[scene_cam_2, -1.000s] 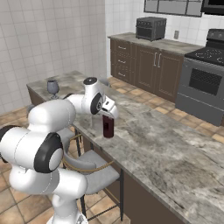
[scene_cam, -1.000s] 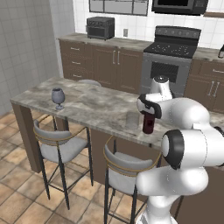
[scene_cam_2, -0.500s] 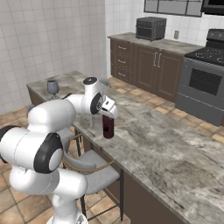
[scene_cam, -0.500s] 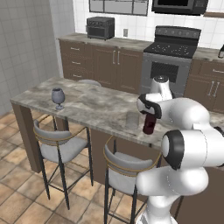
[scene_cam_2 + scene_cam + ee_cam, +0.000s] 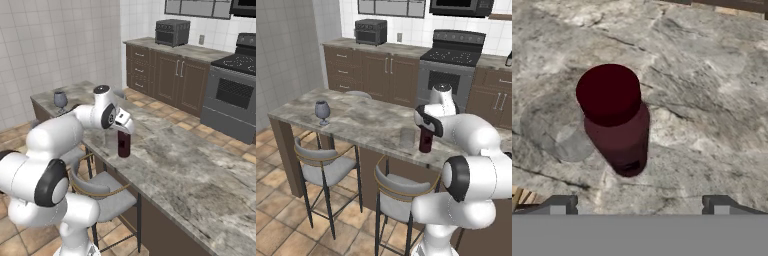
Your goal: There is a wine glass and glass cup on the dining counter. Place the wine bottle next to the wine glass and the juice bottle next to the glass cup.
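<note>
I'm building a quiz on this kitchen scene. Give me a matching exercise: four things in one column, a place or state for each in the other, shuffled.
1. juice bottle
2. glass cup
3. wine glass
4. gripper

a. open, above the dark red bottle
b. near the far left end of the dining counter
c. upright, right under the hand
d. just left of the dark red bottle

Pairs: 1-c, 2-d, 3-b, 4-a

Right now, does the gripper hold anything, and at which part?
Nothing is held. The gripper is open above the juice bottle, which stands free on the dining counter.
</note>
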{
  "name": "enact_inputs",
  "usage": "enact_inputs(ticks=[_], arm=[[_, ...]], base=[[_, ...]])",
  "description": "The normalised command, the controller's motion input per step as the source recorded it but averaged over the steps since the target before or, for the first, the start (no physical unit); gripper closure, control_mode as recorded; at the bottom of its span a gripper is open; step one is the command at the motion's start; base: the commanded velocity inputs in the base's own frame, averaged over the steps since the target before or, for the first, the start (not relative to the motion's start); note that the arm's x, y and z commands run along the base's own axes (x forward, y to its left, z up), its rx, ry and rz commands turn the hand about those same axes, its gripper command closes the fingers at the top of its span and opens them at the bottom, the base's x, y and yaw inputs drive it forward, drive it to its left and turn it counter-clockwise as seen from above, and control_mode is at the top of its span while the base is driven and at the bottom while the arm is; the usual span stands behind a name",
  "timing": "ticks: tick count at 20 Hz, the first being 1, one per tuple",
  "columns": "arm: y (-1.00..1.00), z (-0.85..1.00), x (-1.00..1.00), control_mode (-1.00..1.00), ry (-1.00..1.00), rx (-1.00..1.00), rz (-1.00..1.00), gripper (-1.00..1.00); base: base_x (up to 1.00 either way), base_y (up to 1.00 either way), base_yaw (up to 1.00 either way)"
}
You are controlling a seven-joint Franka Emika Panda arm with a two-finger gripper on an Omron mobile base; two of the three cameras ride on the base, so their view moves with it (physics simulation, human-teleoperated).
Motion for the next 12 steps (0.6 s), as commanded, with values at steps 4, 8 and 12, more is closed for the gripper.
enact_inputs(ticks=[4,8,12], arm=[[0.00,0.16,-0.42,-1.00,0.00,0.00,0.00,-1.00],[0.00,0.08,-0.61,-1.00,0.00,0.00,0.01,-1.00],[0.00,0.07,-0.69,-1.00,-0.02,0.00,0.03,-1.00]], base=[[0.00,0.00,0.00],[0.00,0.00,0.00],[0.00,0.00,0.00]])
